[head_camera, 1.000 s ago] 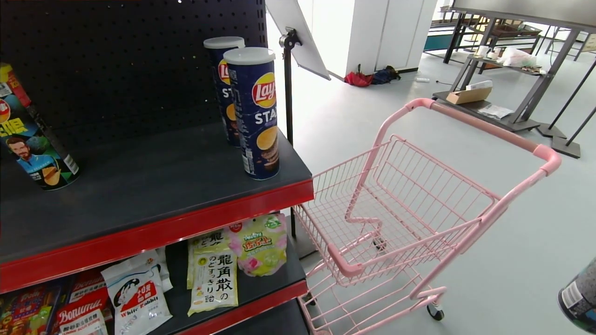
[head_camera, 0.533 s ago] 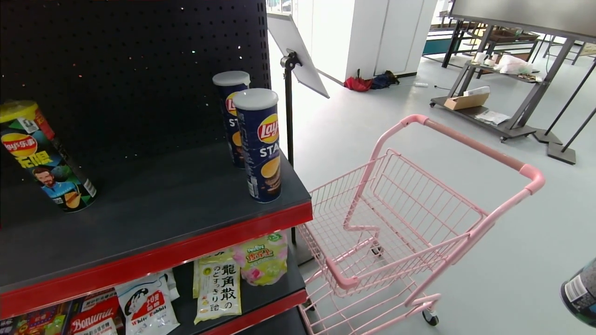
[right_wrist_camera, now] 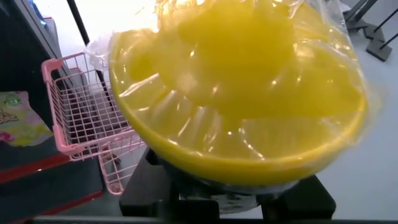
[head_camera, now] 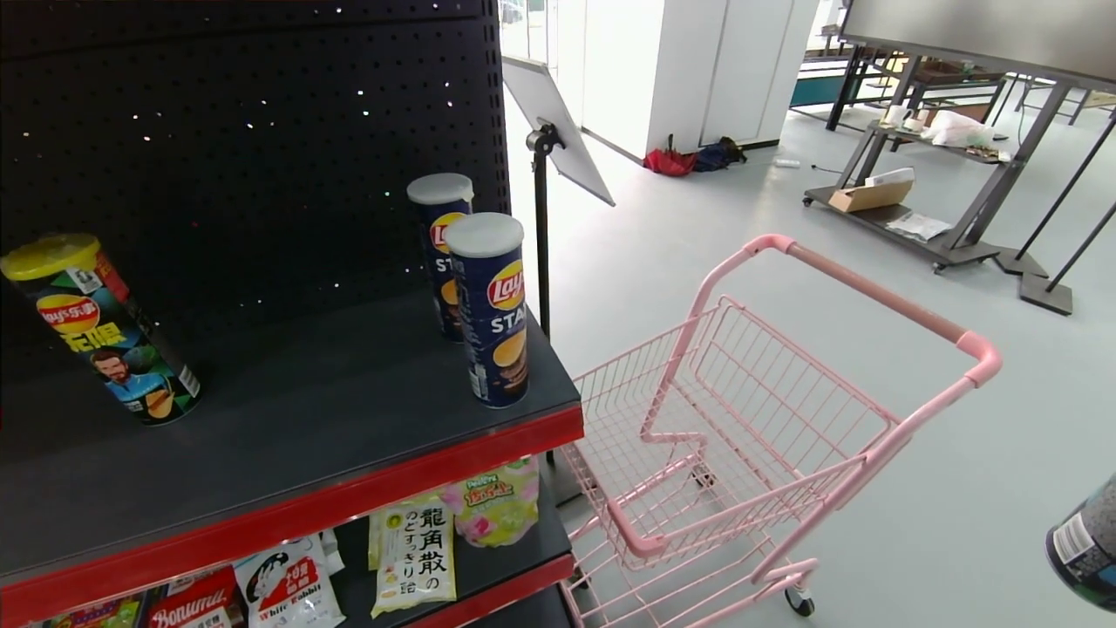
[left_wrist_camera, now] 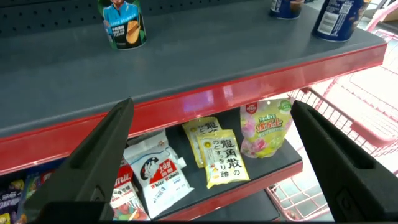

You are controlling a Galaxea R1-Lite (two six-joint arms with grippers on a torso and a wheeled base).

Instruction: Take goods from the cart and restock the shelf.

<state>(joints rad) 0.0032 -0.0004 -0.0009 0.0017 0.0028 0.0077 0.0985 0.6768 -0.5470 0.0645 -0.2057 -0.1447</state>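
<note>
A dark cylindrical chip can with a yellow lid is sitting clamped in the right tool, out over the grey floor near the pink wire shopping cart. The left tool is holding its fingers wide apart before the black red-edged shelf, where two dark blue white-lidded chip cans are standing near its right end.

floor pale grey | white wall | dark metal rack | tilted board on stand
</note>
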